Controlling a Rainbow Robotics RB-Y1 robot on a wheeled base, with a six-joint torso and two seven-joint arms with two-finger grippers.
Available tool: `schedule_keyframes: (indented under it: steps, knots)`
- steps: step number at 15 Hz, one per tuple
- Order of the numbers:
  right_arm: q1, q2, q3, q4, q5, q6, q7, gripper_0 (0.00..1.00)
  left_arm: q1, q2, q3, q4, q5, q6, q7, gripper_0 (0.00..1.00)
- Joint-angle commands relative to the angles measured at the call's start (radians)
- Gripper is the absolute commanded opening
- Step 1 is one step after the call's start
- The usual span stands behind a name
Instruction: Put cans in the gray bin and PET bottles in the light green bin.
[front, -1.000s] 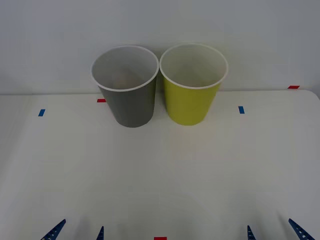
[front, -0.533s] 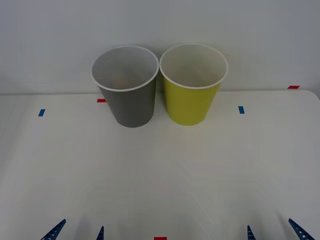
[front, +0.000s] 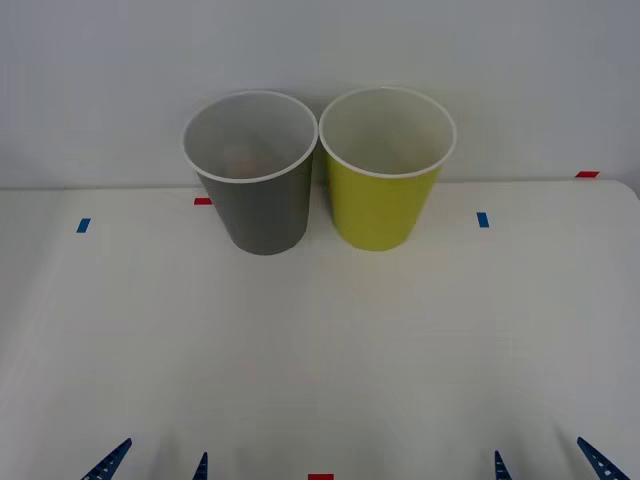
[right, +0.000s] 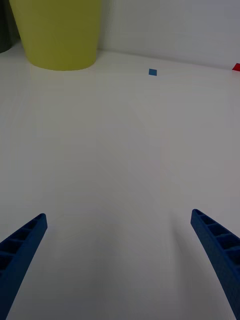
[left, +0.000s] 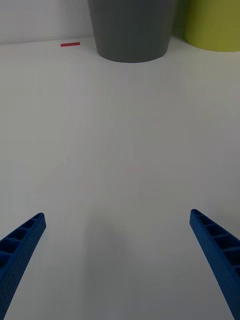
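Left gripper (front: 160, 462) and right gripper (front: 548, 460) both spread wide, holding nothing; gray bin (front: 258, 200) and light green bin (front: 382, 195) stand touching, well ahead on white table (front: 320, 350).

Gray bin (front: 252, 175) and green bin (front: 385, 170) stand just beside each other at the table's (front: 320, 350) far edge; the near tabletop lies unobstructed.
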Motion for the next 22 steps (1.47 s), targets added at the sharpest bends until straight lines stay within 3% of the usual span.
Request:
schedule_keyframes:
  steps: [1, 22]
  knots:
    - [0.000, 0.000, 0.000, 0.000, 0.000, 0.000, 0.000, 1.00, 0.000, 0.000, 0.000, 0.000, 0.000, 0.000, 0.000, 1.00]
    - [0.000, 0.000, 0.000, 0.000, 0.000, 0.000, 0.000, 1.00, 0.000, 0.000, 0.000, 0.000, 0.000, 0.000, 0.000, 1.00]
